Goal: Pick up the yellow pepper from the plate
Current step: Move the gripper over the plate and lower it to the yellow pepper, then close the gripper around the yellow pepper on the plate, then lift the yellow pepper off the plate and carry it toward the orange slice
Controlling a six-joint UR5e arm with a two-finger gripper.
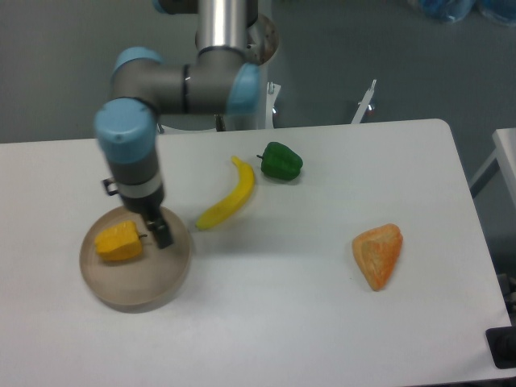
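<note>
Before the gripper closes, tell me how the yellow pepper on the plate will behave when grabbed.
The yellow pepper looks like a blocky toy, so it is probably stiff and light. Its lumpy sides suggest it won't roll far, though it may slide on the smooth plate if nudged. The gripper sits above its stem side, so an off-centre pinch could twist it.

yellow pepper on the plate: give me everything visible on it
The small blocky yellow-orange toy pepper looks like matte plastic or foam, with a short dark stem pointing right toward the black two-finger gripper. It lies on its side in the left half of the round shallow tan plate, resting on the plate's floor. The gripper tip is well above the stem end; the jaws do not touch it. Nothing else touches it.
</note>
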